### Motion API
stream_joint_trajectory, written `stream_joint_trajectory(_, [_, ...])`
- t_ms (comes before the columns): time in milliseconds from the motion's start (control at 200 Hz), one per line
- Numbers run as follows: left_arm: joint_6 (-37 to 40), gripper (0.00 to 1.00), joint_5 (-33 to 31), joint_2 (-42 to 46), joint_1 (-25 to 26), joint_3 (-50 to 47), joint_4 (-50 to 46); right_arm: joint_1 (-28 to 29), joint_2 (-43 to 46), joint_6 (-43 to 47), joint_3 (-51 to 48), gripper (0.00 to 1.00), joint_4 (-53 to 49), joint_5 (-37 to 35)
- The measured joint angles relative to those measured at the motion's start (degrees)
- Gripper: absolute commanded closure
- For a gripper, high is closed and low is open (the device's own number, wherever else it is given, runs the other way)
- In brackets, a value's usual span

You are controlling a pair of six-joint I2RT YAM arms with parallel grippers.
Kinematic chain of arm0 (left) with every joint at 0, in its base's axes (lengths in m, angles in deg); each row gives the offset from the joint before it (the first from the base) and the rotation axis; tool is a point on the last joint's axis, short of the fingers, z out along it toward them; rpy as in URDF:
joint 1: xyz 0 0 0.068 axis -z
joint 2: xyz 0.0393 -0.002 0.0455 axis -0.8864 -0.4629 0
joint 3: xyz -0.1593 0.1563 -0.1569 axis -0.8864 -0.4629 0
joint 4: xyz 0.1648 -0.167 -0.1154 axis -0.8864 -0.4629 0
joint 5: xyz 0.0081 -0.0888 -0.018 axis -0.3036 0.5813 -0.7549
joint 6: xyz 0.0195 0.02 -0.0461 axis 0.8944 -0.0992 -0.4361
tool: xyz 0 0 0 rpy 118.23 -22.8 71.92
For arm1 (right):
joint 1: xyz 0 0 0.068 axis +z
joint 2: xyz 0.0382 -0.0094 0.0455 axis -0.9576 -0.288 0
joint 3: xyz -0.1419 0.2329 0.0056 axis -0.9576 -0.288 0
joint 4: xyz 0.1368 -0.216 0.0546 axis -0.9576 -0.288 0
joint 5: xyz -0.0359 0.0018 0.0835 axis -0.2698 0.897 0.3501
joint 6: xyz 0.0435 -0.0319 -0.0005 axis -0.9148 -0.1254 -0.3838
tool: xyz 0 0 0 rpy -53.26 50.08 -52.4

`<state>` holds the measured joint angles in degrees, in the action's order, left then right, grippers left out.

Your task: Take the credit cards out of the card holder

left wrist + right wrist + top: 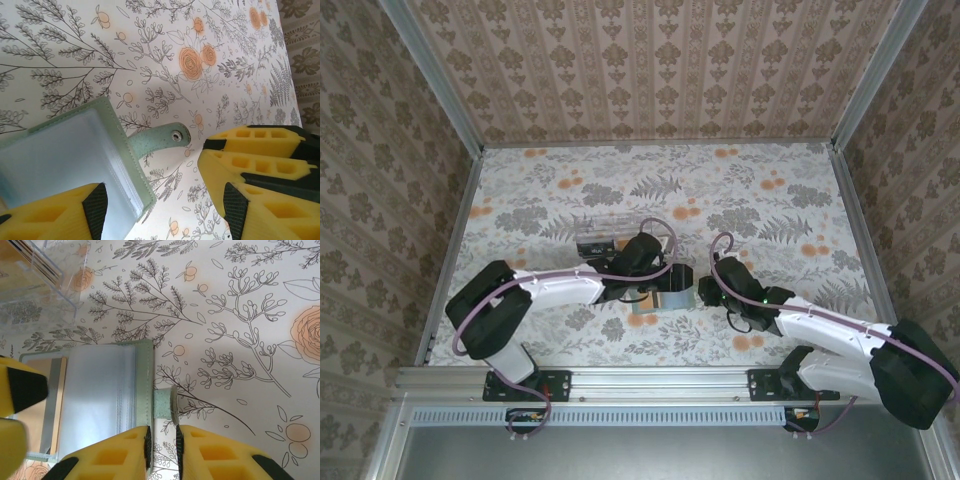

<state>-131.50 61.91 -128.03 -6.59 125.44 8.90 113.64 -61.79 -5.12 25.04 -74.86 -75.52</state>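
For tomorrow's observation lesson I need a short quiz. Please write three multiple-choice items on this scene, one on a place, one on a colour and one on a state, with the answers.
1. Seen from above, where does the clear box stand relative to the card holder?
A. Farther back on the table, to its left
B. In front of it, at the near edge
C. Stacked on top of it

2. What colour is the card holder?
A. Red
B. Pale green
C. Black

3. What state is the card holder in?
A. Snapped shut
B. Rolled up
C. Open, strap loose

Answers:
1 A: the top view shows the clear box beyond and left of the card holder.
2 B: both wrist views show its pale green stitched edges.
3 C: the right wrist view shows its inner pocket and the unfastened strap.
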Motion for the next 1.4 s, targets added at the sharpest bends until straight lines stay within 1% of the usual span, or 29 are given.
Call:
stream_joint_trajectory(80, [0.20,0.35,-0.76,3.06,-0.39,-0.83,-0.61,0.02,-0.52,0.22,0.02,0.76,0.31,1.36])
stream_joint_trajectory(190, [0.15,0.35,-2.40,9.53,-1.99,-4.46,-1.49,0.15,-3.41,1.18,0.63,0.76,0.87,3.89])
stream_joint_trajectory(300, [-0.17,0.35,-4.46,14.80,-3.93,-8.92,-3.37,0.81,-8.26,2.27,3.76,0.77,1.03,6.16])
stream_joint_trajectory(420, [-1.22,0.34,-5.70,17.42,-5.33,-13.77,-4.50,1.75,-13.05,3.37,7.69,0.78,1.73,8.33])
stream_joint_trajectory(565, [-2.49,0.34,-5.95,17.70,-5.86,-17.18,-5.03,2.34,-18.25,4.61,11.32,0.78,2.62,9.79])
stream_joint_trajectory(820, [-3.89,0.34,-4.98,15.02,-6.12,-17.55,-2.16,2.43,-24.68,5.44,12.90,0.80,2.43,9.94])
stream_joint_trajectory(1400, [-5.03,0.34,-2.82,10.10,-6.12,-17.59,1.92,2.43,-24.94,5.42,12.90,0.80,2.71,9.94])
